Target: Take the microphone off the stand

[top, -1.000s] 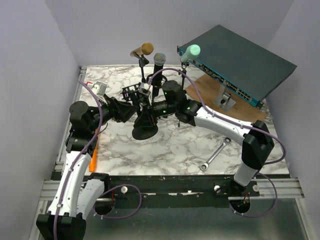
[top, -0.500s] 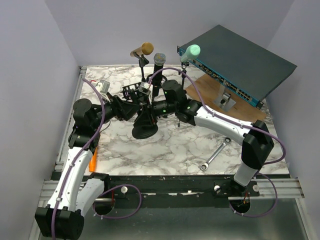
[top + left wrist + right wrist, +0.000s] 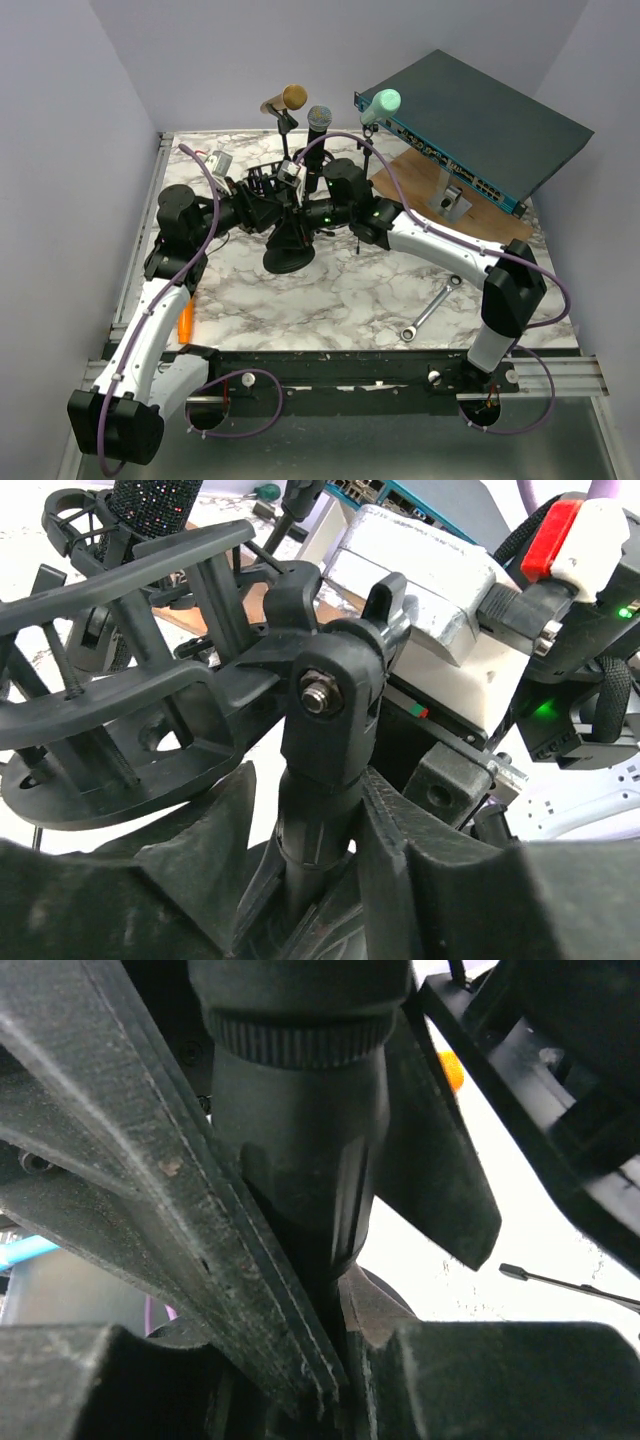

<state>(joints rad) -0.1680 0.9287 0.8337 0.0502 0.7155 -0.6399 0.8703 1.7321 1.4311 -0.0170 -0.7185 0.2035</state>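
Note:
A black microphone with a sparkly grille [image 3: 318, 118] stands on a black stand with a round base [image 3: 290, 258]. In the left wrist view the grille [image 3: 155, 500] shows at the top left, above the stand's cage-like holder [image 3: 130, 680]. My left gripper [image 3: 268, 213] is closing on the stand's post [image 3: 315, 820], one finger on each side of it [image 3: 320, 860]. My right gripper [image 3: 305, 212] comes in from the right and is shut on the stand's black post [image 3: 300, 1150], which sits between its fingers [image 3: 330, 1260].
Two more microphones stand behind, one gold [image 3: 290, 98] and one teal [image 3: 382, 102]. A dark network switch [image 3: 470, 120] leans at the back right over a wooden board [image 3: 415, 180]. A wrench [image 3: 428, 312] lies front right and an orange tool [image 3: 186, 320] at the left edge.
My left arm has moved right and away from me, bringing its gripper onto the stand's post. The right arm and the microphone have not moved.

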